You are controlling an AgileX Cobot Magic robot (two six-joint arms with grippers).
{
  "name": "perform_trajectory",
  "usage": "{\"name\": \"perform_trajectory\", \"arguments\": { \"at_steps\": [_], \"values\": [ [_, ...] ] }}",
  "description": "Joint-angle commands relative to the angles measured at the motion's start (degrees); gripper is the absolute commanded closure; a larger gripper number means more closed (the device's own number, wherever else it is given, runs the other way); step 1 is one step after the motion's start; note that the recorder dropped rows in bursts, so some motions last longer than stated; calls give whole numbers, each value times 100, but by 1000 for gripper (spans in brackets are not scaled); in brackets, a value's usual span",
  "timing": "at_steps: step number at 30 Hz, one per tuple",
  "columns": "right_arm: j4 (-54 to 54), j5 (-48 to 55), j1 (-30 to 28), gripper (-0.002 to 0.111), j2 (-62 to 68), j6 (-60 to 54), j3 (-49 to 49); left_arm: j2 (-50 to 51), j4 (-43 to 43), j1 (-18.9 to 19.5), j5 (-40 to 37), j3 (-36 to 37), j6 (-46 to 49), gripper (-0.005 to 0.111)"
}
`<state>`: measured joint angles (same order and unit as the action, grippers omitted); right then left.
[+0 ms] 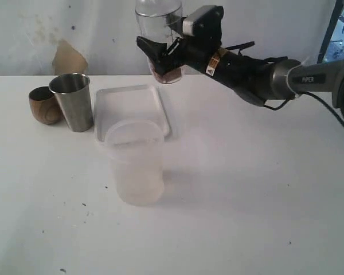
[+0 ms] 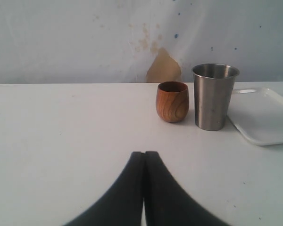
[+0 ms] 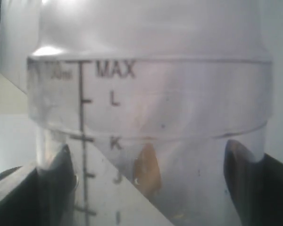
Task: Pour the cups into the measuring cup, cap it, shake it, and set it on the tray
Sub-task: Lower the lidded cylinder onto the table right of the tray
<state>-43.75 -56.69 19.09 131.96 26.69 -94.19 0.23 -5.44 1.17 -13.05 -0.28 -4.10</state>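
Note:
My right gripper (image 1: 163,55) is shut on the measuring cup (image 1: 158,31) and holds it high in the air above the far edge of the white tray (image 1: 105,114). The clear cylinder has a cap on top and brown matter at its bottom. Up close, its black scale (image 3: 85,136) reads MAX, L, K between my right gripper's (image 3: 151,160) fingers (image 3: 61,179). The steel tumbler (image 1: 72,102) and the wooden cup (image 1: 43,105) stand upright side by side, left of the tray. My left gripper (image 2: 145,154) is shut and empty, well above the table, facing the wooden cup (image 2: 172,101), the tumbler (image 2: 213,96) and the tray (image 2: 266,117).
A wide frosted plastic tumbler (image 1: 135,163) stands upright just in front of the tray. A wall with a brown patch (image 1: 69,56) runs along the back of the white table. The left arm does not show in the exterior view.

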Motion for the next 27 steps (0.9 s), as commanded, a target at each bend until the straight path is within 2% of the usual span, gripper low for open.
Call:
{"name": "perform_trajectory", "arguments": {
  "at_steps": [1, 5, 10, 18, 23, 27],
  "values": [
    [661, -120, 282, 108, 253, 16, -317, -23, 9, -21, 15, 28, 11, 107],
    [886, -397, 316, 108, 350, 44, -341, -23, 9, -21, 15, 28, 11, 107],
    [516, -1104, 294, 108, 350, 234, -70, -23, 9, -21, 15, 28, 11, 107],
    [228, -753, 66, 108, -32, -350, 590, -23, 9, -21, 15, 28, 11, 107],
    [-482, -1238, -2, 108, -106, 43, 821, -23, 9, -21, 15, 28, 11, 107],
    [-316, -1327, -225, 108, -299, -165, 1290, -23, 9, -21, 15, 28, 11, 107]
  ]
}}
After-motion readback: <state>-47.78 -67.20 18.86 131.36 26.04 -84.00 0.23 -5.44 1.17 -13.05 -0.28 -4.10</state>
